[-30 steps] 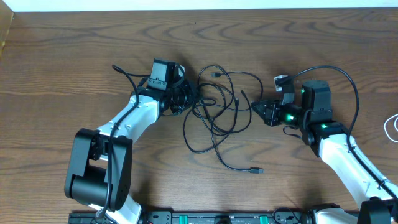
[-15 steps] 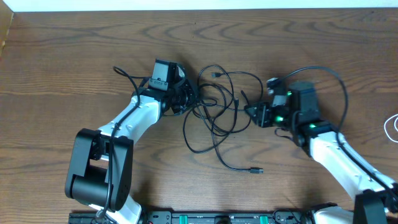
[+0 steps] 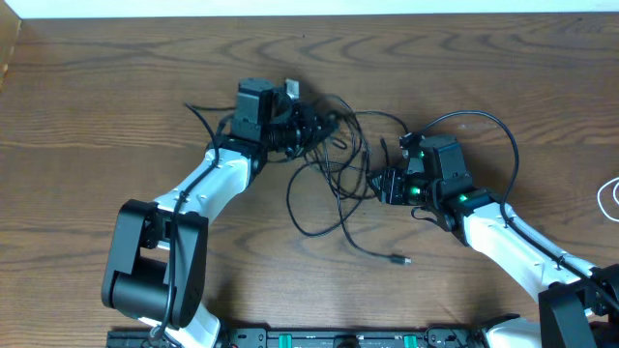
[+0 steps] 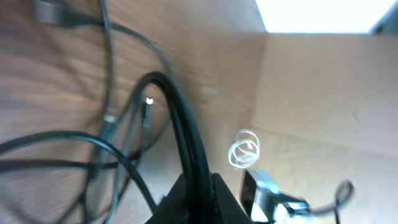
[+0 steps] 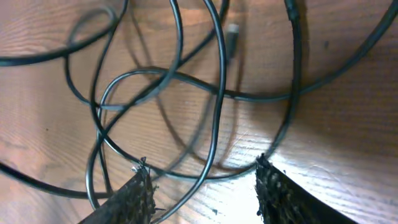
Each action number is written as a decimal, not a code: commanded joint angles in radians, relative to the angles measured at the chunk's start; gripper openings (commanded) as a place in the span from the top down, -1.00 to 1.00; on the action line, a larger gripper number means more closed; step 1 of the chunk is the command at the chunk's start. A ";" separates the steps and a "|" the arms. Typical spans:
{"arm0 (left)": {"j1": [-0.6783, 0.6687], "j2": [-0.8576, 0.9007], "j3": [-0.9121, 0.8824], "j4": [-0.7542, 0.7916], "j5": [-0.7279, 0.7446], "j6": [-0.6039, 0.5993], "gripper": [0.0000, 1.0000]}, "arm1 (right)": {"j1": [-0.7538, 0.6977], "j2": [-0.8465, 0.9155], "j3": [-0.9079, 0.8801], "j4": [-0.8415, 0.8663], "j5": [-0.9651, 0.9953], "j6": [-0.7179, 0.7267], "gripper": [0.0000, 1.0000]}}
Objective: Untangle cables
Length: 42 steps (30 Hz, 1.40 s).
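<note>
Tangle of black cables [image 3: 334, 172] lay on the wooden table [image 3: 97, 97] between your two arms. Your left gripper [image 3: 311, 126] was clamped on a black cable loop at the tangle's upper left. Your right gripper [image 3: 379, 184] hung with fingers apart over loops at its right edge. A white cable [image 3: 611, 198] lay coiled well apart, far right.

We see a bench [image 3: 87, 106] of dark brown wood with a strong grain. Along its far edge runs a white strip [image 3: 309, 8]. From the left wrist we see a tan board wall [image 4: 323, 87] standing beside the bench, with bright white light [image 4: 317, 15] above it.
</note>
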 commanded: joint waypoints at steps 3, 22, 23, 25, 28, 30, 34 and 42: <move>-0.001 0.004 0.008 0.070 0.159 0.043 0.81 | 0.007 0.008 0.001 0.009 -0.039 0.032 -0.05; -0.001 0.004 0.008 0.042 0.190 0.243 0.16 | 0.007 0.008 0.001 0.195 -0.018 0.272 -0.45; -0.001 0.004 0.008 0.032 0.190 0.242 0.14 | 0.007 0.008 0.001 0.195 -0.018 0.262 -0.46; -0.001 0.004 0.008 0.030 0.191 0.241 0.14 | 0.011 0.010 0.001 0.195 -0.009 0.260 -0.49; -0.001 0.004 0.008 0.031 0.190 0.192 0.14 | 0.042 0.027 0.001 0.207 0.045 0.225 -0.59; -0.001 0.004 0.008 0.031 0.190 0.135 0.13 | 0.066 0.050 0.001 0.240 0.070 0.120 -0.72; -0.001 0.004 0.008 0.031 0.186 0.039 0.13 | 0.090 0.079 0.001 0.279 0.072 -0.215 -0.82; -0.002 0.004 0.008 0.031 0.189 -0.200 0.11 | 0.092 0.090 0.001 0.353 0.083 -0.331 -0.68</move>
